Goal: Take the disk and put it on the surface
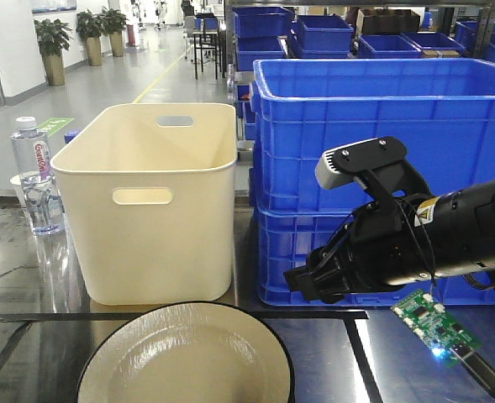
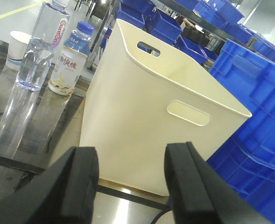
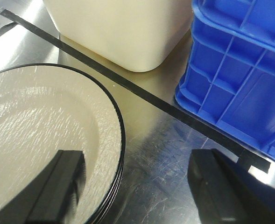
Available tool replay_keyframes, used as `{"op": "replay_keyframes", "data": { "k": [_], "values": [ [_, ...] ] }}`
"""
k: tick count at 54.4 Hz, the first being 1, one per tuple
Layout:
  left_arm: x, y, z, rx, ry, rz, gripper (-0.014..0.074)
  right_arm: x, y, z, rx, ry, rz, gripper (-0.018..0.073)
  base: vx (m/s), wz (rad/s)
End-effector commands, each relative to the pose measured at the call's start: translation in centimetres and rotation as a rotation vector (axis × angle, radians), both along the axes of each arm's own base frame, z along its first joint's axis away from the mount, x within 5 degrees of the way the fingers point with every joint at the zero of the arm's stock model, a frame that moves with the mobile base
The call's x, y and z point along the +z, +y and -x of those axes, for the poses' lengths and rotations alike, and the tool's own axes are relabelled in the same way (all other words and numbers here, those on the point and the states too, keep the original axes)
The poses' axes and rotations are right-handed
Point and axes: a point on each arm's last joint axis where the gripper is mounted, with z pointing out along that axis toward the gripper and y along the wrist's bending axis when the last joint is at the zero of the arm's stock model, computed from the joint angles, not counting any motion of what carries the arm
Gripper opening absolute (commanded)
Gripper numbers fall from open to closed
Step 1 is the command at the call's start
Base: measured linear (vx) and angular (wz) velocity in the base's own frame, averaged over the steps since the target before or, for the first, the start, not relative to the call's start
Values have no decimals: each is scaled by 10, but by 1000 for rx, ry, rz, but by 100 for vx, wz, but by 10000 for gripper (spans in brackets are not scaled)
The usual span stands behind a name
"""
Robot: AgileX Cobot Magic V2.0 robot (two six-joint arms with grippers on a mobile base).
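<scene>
Front view: the right gripper (image 1: 314, 281) hangs over the dark surface (image 1: 398, 361), just right of the cream disk (image 1: 186, 357) (black-rimmed), which lies near the cream bin (image 1: 150, 210).

Left wrist view: the left gripper (image 2: 130, 182) gapes wide, holding nothing, facing the bin.

Right wrist view: its fingers (image 3: 62, 184) spread wide, empty, one above the disk's right rim.

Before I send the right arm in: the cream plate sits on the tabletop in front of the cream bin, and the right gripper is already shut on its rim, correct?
Not quite. The right wrist view shows the right gripper open, its fingers clear of the plate rim. The plate does lie on the tabletop in front of the cream bin.
</scene>
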Motion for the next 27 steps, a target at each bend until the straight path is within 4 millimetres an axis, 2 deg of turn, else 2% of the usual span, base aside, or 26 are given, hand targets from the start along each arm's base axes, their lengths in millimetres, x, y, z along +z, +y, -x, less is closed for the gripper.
{"op": "replay_keyframes", "data": {
  "k": [1, 5, 9, 14, 23, 27],
  "values": [
    [12, 3, 1, 32, -43, 20, 442, 26, -4, 4, -19, -119, -55, 509, 0, 0],
    [11, 3, 2, 32, -42, -27, 442, 26, -4, 4, -19, -119, -55, 509, 0, 0],
    [10, 0, 5, 0, -32, -159, 442, 26, -4, 4, -18, -119, -55, 508, 0, 0],
    [10, -3, 17, -35, -20, -253, 406, 26, -4, 4, -18, -119, -55, 508, 0, 0],
    [10, -2, 50, 14, -28, -207, 189, 26, -4, 4, -18, -119, -55, 508, 0, 0],
    [-1, 2, 66, 73, -43, -213, 67, 26, -4, 4, -18, -119, -55, 508, 0, 0]
  ]
}}
